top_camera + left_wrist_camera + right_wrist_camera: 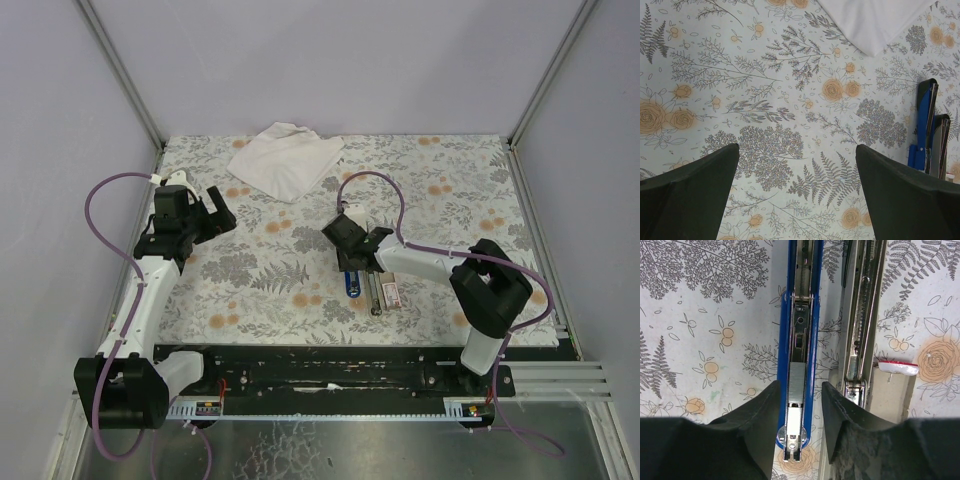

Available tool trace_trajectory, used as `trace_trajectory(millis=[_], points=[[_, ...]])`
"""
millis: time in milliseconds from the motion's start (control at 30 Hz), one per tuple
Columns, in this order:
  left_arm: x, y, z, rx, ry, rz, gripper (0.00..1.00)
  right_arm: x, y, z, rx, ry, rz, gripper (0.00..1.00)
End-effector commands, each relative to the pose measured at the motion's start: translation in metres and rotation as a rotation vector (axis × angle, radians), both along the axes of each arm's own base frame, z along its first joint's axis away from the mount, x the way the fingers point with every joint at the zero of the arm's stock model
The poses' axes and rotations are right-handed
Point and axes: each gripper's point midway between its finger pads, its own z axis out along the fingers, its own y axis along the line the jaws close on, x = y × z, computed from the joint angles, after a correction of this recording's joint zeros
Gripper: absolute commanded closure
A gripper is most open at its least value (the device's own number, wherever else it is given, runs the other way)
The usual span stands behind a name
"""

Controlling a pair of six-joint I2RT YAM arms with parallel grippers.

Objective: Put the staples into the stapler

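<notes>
The blue stapler (799,315) lies open on the floral mat, its metal channel facing up. A silvery staple strip (798,382) sits in that channel near the end. My right gripper (801,390) is open, with a finger on each side of the stapler's end and nothing held. From above, the right gripper (353,258) hovers over the blue stapler (352,283). The staples box (892,390), with its red and white edge, lies to the right; it also shows in the top view (390,292). My left gripper (797,190) is open and empty over bare mat, far left (215,215).
A second, grey stapler (862,315) lies open alongside the blue one, between it and the box (375,290). A white cloth (285,160) lies at the back of the mat. The left wrist view shows both staplers (927,125) at its right edge and the cloth (875,20).
</notes>
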Motion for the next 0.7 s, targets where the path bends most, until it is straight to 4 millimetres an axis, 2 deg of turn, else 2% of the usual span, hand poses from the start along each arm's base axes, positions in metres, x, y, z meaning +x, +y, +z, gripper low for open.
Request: trace_trajectory(millis=[0,133,300,667], points=[[0.003,0.003,0.000,0.003,-0.011,0.004,0.00,0.018,0.001,0.042,0.020,-0.091,-0.006,0.53],[0.002,0.003,-0.001,0.001,-0.010,0.003,0.00,0.027,0.007,0.055,0.034,-0.108,0.039,0.50],[0.001,0.003,0.003,0.000,-0.028,0.001,0.00,0.047,0.011,0.044,0.032,-0.086,0.084,0.45],[0.002,0.003,0.002,0.002,-0.026,0.001,0.00,0.120,0.018,0.019,-0.011,-0.084,0.125,0.35]])
